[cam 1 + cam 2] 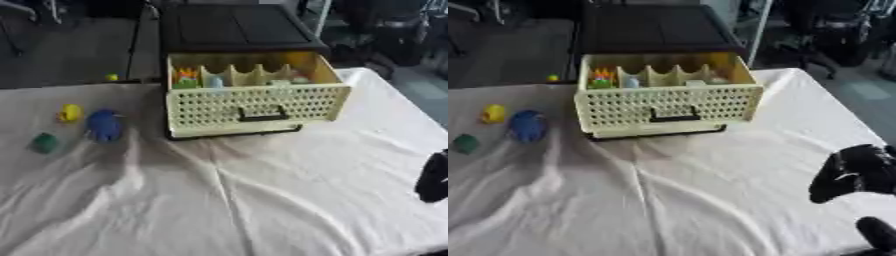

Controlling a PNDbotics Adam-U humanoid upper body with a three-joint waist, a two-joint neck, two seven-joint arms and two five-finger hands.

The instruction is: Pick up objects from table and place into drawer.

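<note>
The right robot hand [859, 172], black, hangs over the white-cloth tabletop [675, 200] with fingers curled and nothing in its hold. Far ahead and to its left stands the cream perforated plastic drawer [667, 107], pulled open, holding small orange, green and pale blue items. Farther left lie a blue rounded toy [104, 125], a yellow toy [70, 113] and a green toy [45, 143].

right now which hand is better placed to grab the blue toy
Left, probably. The blue toy lies on the robot's left, beside the yellow toy and green toy. The right hand sits at the far right edge, across the cloth; the left hand isn't in view.
</note>
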